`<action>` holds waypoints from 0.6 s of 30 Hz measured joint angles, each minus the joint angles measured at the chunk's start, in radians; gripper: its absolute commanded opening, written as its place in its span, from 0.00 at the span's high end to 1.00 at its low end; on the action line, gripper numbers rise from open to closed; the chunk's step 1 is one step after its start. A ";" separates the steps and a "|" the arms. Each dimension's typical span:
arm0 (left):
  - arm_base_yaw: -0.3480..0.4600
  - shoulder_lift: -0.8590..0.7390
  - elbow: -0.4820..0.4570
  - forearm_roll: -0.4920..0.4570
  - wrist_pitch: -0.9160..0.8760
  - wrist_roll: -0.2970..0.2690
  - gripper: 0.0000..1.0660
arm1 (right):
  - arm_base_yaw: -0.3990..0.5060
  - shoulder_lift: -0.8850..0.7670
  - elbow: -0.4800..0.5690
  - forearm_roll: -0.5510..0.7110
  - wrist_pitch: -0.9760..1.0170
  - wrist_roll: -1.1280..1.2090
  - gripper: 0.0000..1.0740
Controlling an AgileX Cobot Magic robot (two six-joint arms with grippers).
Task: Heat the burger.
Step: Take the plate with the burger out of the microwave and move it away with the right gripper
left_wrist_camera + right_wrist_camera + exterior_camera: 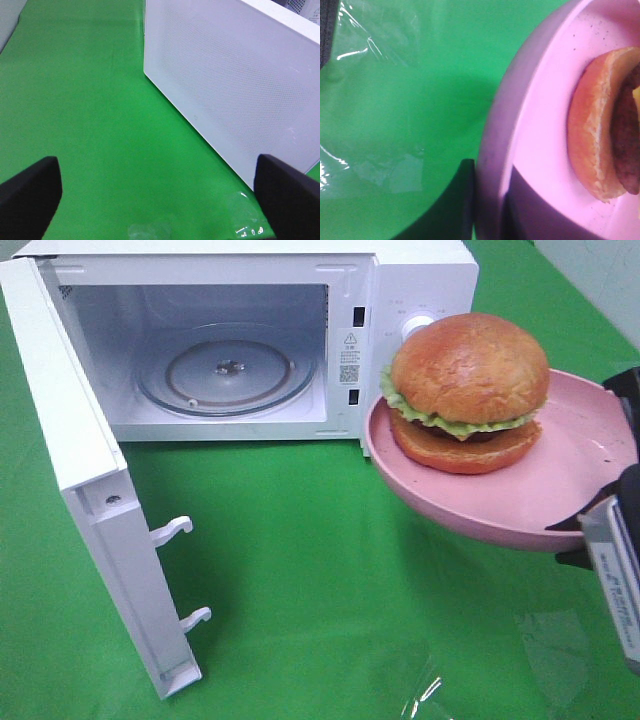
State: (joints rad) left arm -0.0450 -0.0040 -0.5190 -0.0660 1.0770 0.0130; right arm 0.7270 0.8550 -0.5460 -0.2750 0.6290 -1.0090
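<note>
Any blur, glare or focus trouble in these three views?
Exterior high: sharp and evenly lit; small glare on clear plastic film near the front edge. Left wrist: microwave door soft, black fingers blurred at the frame's edge. Right wrist: pink plate and burger too close, out of focus; bright glints on the film.

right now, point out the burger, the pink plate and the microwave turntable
burger (470, 365), exterior high view, top bun
pink plate (590, 440), exterior high view, bare inner surface right of the burger
microwave turntable (228, 372), exterior high view, glass centre
</note>
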 measured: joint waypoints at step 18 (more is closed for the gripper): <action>0.000 0.000 0.000 0.000 0.000 0.000 0.09 | 0.000 -0.071 0.000 -0.145 0.234 0.315 1.00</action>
State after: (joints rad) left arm -0.0450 -0.0040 -0.5190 -0.0660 1.0770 0.0130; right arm 0.7270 0.7840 -0.5460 -0.4200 0.8630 -0.6940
